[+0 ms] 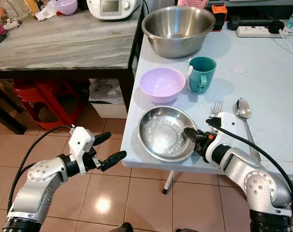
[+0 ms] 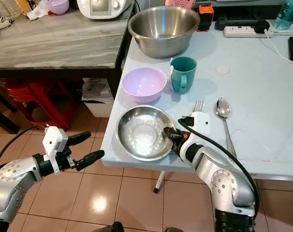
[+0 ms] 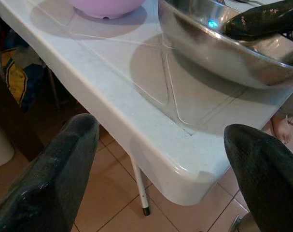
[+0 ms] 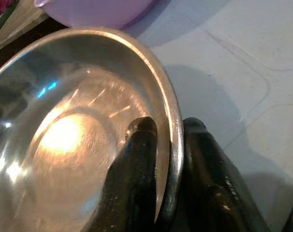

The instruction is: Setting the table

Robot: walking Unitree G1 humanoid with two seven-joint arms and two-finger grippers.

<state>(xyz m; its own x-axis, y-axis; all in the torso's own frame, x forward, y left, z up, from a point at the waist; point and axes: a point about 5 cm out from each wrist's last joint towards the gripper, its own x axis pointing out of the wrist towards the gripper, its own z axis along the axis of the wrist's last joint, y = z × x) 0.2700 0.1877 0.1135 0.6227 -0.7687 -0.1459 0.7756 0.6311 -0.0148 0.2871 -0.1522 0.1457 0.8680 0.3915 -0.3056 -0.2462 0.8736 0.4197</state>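
Note:
A shallow steel plate (image 1: 165, 133) lies at the near left corner of the pale blue table (image 1: 272, 87). My right gripper (image 1: 190, 135) is shut on the plate's right rim (image 4: 174, 145), one finger inside and one outside. Right of the plate lie a fork (image 1: 216, 109) and a spoon (image 1: 244, 112). Behind the plate stand a lilac bowl (image 1: 161, 84) and a teal mug (image 1: 201, 73). My left gripper (image 1: 110, 149) hangs open off the table's left edge, over the floor, holding nothing.
A large steel mixing bowl (image 1: 178, 29) stands at the back of the table, with a power strip (image 1: 259, 31) to its right. A grey wooden counter (image 1: 64, 41) stands to the left. Red stools (image 1: 45, 99) and a white bin (image 1: 107, 99) sit beneath it on the tiled floor.

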